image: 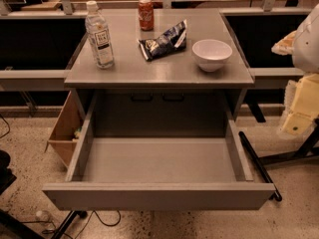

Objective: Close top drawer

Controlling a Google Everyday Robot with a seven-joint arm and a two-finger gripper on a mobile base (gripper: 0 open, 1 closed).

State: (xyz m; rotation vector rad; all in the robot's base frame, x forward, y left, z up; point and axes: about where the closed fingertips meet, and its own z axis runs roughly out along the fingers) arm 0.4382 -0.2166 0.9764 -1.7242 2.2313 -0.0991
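Drawer [159, 195] juts far out of the cabinet [159, 76] toward 6 o'clock, long axis running 9 to 3, front panel facing 6, with the gripper [297, 114] at 3 o'clock (open or closed, cannot tell), apart from it.

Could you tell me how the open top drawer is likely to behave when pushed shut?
The top drawer looks empty, so probably light and easy to slide. Its wide flat front suggests an off-centre push may skew it. The gripper is at the right edge, apart from it.
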